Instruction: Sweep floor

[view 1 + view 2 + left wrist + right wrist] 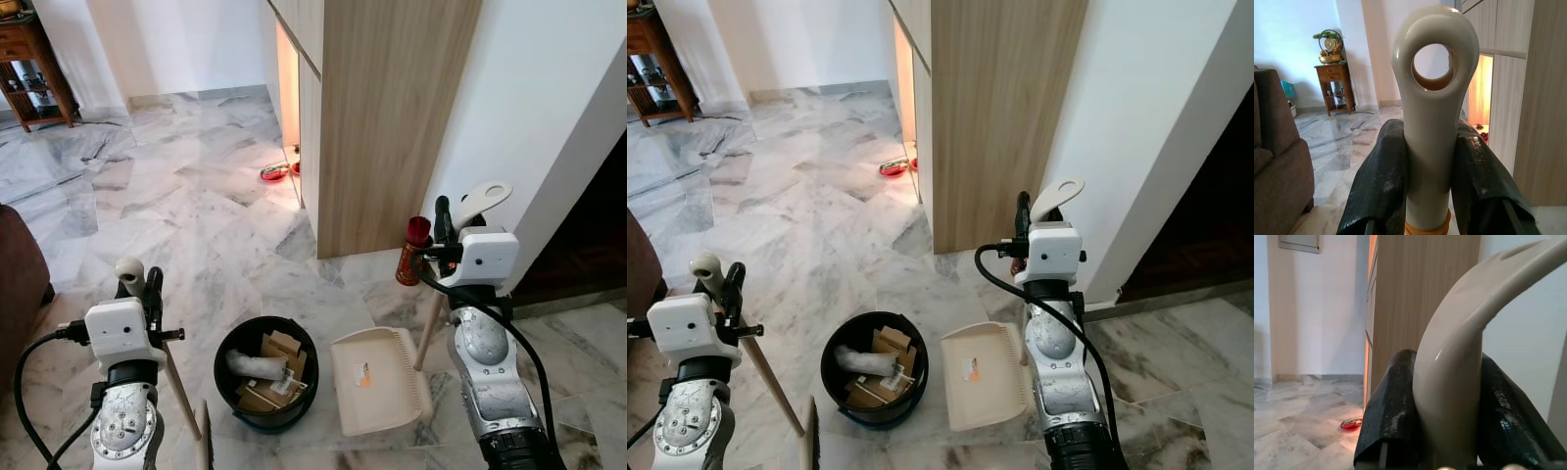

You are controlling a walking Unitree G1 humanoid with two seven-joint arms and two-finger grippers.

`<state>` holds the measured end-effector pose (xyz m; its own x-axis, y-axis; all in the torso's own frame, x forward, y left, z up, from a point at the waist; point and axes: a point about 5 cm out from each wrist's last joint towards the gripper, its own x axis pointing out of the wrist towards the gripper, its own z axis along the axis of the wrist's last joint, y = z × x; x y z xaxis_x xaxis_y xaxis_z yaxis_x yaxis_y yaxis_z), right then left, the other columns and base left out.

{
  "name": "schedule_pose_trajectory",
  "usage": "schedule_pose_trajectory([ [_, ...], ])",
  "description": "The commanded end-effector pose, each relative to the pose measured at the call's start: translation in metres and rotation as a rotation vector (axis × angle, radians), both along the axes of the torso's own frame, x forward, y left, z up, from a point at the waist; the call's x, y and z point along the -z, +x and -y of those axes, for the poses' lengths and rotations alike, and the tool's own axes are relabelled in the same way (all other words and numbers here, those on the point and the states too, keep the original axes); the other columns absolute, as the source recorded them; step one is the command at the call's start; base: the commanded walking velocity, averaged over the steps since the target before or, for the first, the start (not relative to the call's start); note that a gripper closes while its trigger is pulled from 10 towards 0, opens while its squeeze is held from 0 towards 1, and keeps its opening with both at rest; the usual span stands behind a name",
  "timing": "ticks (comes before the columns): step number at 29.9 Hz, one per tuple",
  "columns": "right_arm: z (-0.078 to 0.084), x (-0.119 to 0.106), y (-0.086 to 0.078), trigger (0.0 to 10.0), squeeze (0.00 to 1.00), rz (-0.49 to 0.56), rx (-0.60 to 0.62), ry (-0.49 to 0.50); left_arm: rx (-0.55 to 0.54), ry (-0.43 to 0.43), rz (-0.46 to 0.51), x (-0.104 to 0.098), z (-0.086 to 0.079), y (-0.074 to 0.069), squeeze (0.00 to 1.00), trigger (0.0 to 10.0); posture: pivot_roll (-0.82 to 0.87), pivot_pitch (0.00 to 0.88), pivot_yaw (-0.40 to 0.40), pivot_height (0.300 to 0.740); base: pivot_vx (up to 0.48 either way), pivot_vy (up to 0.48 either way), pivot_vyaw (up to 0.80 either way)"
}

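My left gripper (144, 290) is shut on the cream broom handle (1434, 103), just below its ring-shaped top. The wooden stick slants down to the brush (205, 446) at the lower edge of the view. On the right, my right gripper (443, 223) is shut on the curved top of the dustpan handle (1458, 357). The cream dustpan (378, 378) rests flat on the marble floor. Between broom and dustpan stands a black bin (223, 354) holding cardboard scraps and crumpled white paper.
A wooden cabinet (382, 117) and a white wall (534, 108) rise close ahead on the right. A red-capped bottle (414, 251) stands at the wall's foot. A brown sofa (18, 284) is at left, a wooden side table (29, 67) far left, and red items (275, 172) lie by the cabinet.
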<state>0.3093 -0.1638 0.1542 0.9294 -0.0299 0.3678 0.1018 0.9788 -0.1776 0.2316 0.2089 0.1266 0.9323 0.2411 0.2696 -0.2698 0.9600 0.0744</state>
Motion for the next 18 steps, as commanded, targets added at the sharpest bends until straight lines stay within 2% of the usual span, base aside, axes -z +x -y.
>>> schedule_pose_trajectory([
  [1,-0.0016,-0.0087,0.0034,10.0,0.0,0.045,-0.019,-0.001,-0.002,0.02,0.052,-0.0119,-0.0023,0.0017,0.0,10.0,0.11,0.0,0.03,0.74,0.0,0.0,0.0],
  [8,0.0051,-0.0047,0.0049,10.0,0.0,0.022,-0.033,-0.025,0.007,0.027,0.053,-0.0121,-0.003,0.0017,0.0,10.0,0.1,0.0,0.032,0.74,0.0,0.0,0.0],
  [18,0.0057,-0.0052,0.0054,10.0,0.0,0.024,-0.053,-0.028,0.029,0.027,0.065,-0.014,0.0003,0.0043,0.0,10.0,0.09,0.0,0.028,0.74,-0.291,0.0,0.0],
])
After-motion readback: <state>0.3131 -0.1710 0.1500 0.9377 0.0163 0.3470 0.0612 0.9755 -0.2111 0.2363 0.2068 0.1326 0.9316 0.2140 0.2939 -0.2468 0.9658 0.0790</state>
